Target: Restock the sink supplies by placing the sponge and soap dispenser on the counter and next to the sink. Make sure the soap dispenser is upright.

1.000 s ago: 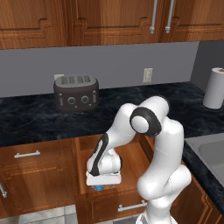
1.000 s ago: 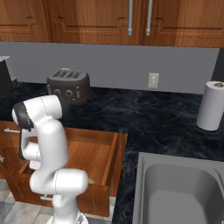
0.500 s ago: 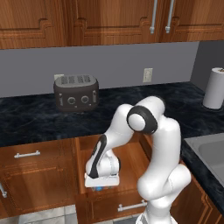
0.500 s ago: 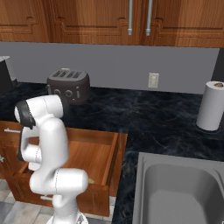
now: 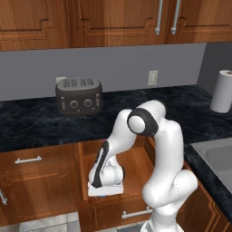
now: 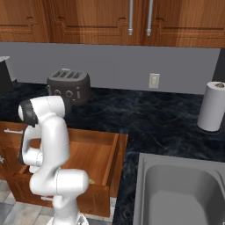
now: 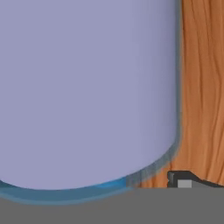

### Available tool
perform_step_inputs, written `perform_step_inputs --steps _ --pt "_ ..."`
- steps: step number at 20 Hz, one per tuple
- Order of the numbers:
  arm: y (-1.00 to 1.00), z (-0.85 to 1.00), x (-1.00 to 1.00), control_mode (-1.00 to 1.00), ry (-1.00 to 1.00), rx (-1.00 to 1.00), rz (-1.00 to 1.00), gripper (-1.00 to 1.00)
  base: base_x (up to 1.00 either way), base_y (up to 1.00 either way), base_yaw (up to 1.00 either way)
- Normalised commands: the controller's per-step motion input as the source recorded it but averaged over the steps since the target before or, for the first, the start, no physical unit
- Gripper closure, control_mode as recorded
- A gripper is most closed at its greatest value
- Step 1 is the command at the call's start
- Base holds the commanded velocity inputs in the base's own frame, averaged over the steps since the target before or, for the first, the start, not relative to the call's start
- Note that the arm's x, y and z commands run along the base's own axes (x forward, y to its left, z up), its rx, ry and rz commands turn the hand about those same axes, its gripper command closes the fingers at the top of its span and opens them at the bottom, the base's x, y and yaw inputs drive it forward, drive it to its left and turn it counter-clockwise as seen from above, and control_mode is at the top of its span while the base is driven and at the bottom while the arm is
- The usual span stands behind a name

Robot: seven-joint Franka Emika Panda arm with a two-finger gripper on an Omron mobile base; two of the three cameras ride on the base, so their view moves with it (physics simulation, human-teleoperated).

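The robot's pincer (image 5: pixel 102 195), jaws spread wide apart, reaches down into the open wooden drawer (image 6: pixel 94 151) below the black tabletop (image 5: pixel 36 122). The pale lavender soap dispenser (image 7: pixel 87 92) lies directly ahead of the pincer, very close, on the drawer's wooden floor. A toaster (image 5: pixel 79 96) stands on the tabletop above; sink (image 6: pixel 176 186) and paper towel roll (image 6: pixel 212 106) are well away.

- Toaster (image 5: pixel 79 95) on counter (image 5: pixel 41 122), against back wall.
- Paper towel roll (image 6: pixel 212 106) on counter behind sink (image 6: pixel 180 189).
- Open drawer (image 6: pixel 94 154) below counter, left of sink.
- Soap dispenser (image 7: pixel 87 87) inside drawer.
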Motion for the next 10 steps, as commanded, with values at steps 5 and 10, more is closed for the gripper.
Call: perform_step_inputs --steps 5,10 --pt "0.31 -0.06 0.0 -1.0 0.0 0.0 0.0 1.0 0.0 0.0 0.0" --pt "0.25 -0.12 0.0 -1.0 0.0 0.0 0.0 1.0 0.0 0.0 0.0"
